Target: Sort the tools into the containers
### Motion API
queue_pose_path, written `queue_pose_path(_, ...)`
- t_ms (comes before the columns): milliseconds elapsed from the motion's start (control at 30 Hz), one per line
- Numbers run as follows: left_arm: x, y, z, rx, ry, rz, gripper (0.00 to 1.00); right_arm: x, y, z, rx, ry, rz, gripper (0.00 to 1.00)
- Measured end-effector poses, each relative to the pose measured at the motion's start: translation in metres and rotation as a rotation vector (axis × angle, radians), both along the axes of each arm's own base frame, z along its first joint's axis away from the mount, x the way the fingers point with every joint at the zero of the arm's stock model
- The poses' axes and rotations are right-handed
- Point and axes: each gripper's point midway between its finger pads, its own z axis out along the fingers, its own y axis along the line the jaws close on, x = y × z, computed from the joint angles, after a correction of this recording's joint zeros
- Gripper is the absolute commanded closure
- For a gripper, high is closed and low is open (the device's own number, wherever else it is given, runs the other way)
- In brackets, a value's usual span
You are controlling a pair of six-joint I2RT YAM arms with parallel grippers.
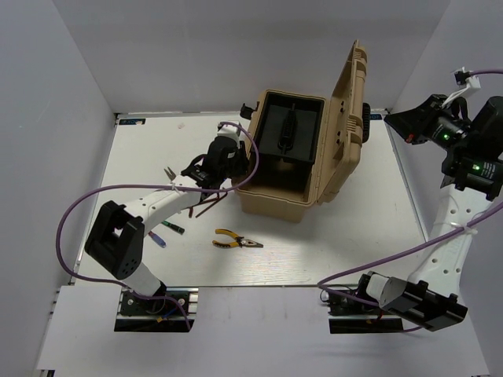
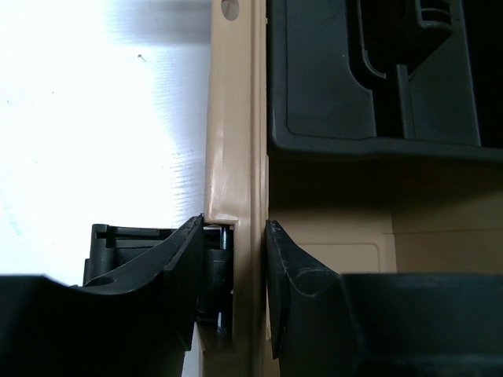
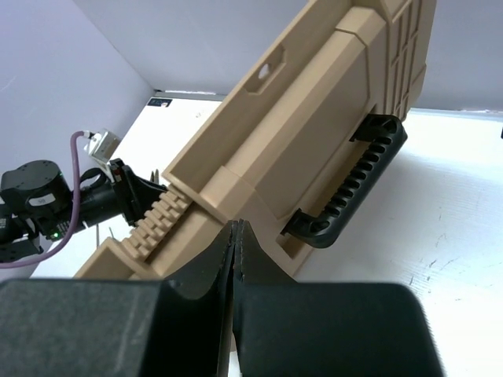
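The tan toolbox point(image 1: 295, 196) stands open at mid-table, its lid point(image 1: 350, 110) upright and its black inner tray point(image 1: 287, 129) showing. My left gripper point(image 1: 234, 169) is shut on the box's left wall. In the left wrist view the fingers point(image 2: 233, 228) straddle the tan rim point(image 2: 236, 141) beside a black latch point(image 2: 211, 271). Yellow-handled pliers point(image 1: 236, 241), two small screwdrivers point(image 1: 165, 233) and red-handled pliers lie on the table in front. My right gripper point(image 1: 402, 126) hangs shut and empty to the right of the lid point(image 3: 299, 141), its fingertips point(image 3: 236, 228) pressed together.
The lid's black handle point(image 3: 354, 188) faces the right gripper. White walls enclose the table on the left, back and right. The left arm's purple cable point(image 1: 118, 192) loops over the table's left part.
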Motion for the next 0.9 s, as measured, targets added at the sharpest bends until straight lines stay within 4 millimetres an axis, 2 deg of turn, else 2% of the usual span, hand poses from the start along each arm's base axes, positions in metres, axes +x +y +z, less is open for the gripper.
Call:
queue_pose_path(267, 0.003, -0.005, 0.000, -0.010, 0.068, 0.068, 1.00, -0.012, 0.006, 0.008, -0.010, -0.028, 0.004, 1.00)
queue_pose_path(633, 0.018, -0.033, -0.001, -0.004, 0.069, 0.084, 1.00, -0.019, 0.008, 0.011, -0.014, -0.037, 0.004, 1.00)
queue_pose_path(900, 0.019, -0.034, -0.001, -0.012, 0.067, 0.111, 1.00, -0.019, 0.009, 0.012, -0.012, -0.037, 0.004, 0.98)
